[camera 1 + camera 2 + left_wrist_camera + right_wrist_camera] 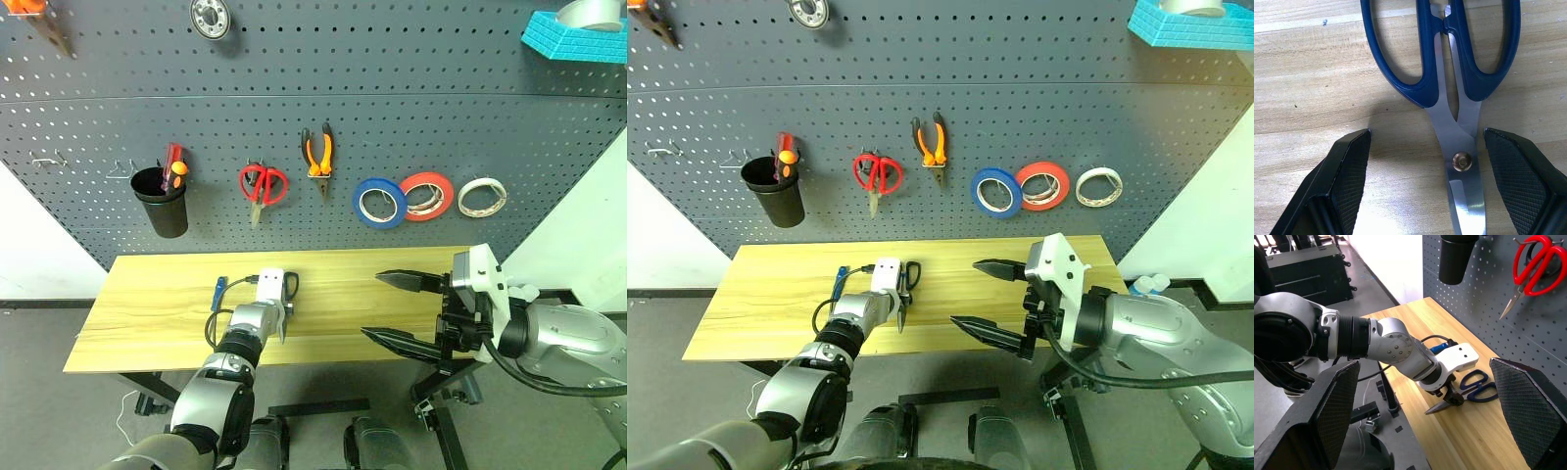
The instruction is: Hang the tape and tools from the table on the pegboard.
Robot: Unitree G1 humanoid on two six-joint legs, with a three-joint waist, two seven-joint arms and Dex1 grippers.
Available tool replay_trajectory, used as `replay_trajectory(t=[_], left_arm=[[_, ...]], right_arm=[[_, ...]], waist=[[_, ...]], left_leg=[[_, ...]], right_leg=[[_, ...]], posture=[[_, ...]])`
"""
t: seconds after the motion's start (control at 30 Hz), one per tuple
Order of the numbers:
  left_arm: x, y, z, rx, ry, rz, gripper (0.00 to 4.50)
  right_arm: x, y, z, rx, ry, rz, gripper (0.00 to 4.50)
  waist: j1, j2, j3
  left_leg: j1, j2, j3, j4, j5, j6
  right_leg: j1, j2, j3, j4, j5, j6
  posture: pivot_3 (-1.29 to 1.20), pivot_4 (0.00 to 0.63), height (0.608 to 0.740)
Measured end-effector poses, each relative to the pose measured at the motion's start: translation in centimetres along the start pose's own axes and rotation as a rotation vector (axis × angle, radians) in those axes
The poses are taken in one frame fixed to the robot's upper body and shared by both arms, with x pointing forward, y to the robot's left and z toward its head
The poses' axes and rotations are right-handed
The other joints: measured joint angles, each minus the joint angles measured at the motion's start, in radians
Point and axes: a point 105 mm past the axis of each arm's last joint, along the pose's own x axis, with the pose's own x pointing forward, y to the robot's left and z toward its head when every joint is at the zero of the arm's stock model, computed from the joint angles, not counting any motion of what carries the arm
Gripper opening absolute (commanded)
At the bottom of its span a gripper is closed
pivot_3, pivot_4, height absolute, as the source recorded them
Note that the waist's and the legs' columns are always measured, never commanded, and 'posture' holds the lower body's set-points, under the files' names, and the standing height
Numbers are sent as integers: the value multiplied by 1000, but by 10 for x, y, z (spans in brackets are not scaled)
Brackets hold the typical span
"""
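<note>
Nearest in, right gripper (pixel 400 310) raised off the table's right end, fingers spread wide, nothing between them. Further on, left gripper (pixel 1445 398) down at the table (pixel 147 313), fingers parted, 1 on each side of the blue-handled scissors (pixel 1449 93). Lying flat on the wood, those scissors, blades shut, pivot screw between the 2 fingertips (pixel 1352 166), neither pad seen pressing the metal. Just beside that wrist, on the left, a small blue-handled screwdriver (pixel 218 288) flat on the tabletop. Beyond, on the pegboard (pixel 411 88): black cup (pixel 162 202) with red and orange handles poking out, then red scissors (pixel 263 185) hanging point down, then orange-handled pliers (pixel 317 154) on a hook. Further right, 3 rolls in a row: blue tape (pixel 379 203), red-orange roll (pixel 426 196) overlapping its edge, white roll (pixel 482 197) a little apart.
</note>
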Motion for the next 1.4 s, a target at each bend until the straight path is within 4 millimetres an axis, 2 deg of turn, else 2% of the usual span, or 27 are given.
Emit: replay_trajectory(t=[0.1,0.33,0.37,0.73,0.9,1.07,1.4], left_arm=[[0,-1,0,-4,3,0,3286],[0,-2,1,-11,8,0,968],[0,-2,2,-19,8,-2,765],[0,-2,2,-20,9,-6,761],[-4,2,-4,67,-36,2,761],[-14,10,-18,135,-70,24,761],[-30,17,-38,235,-81,47,761]], right_arm=[[0,1,1,-5,-1,2,4500],[0,1,1,-6,-2,-4,4500],[0,1,1,-6,-2,-5,4500],[2,1,2,-12,-2,-3,4500],[4,0,1,-17,2,-2,4500],[4,0,2,-22,-2,1,4500],[2,-4,0,-21,7,2,4500]], waist=[[0,0,0],[0,0,0],[0,0,0],[0,0,0],[-4,1,0],[-22,1,0],[-22,2,0]], left_leg=[[0,0,1,0,-1,0],[0,0,1,0,-2,0],[0,0,1,0,-2,0],[0,0,1,0,-3,0],[0,0,2,-1,-5,0],[-1,1,2,-1,-10,1],[-1,1,2,-1,-12,2]], right_leg=[[0,-2,-2,0,0,0],[0,-3,-2,-1,0,1],[0,-3,-2,-1,0,1],[0,-3,-2,-2,-1,1],[0,-4,-2,-6,1,-1],[1,-4,-1,-9,0,-1],[1,-5,-1,-12,0,0]], posture=[[-196,129,717],[-194,129,717],[-193,128,717],[-189,121,717],[-188,118,717],[-186,118,717],[-182,112,717]])
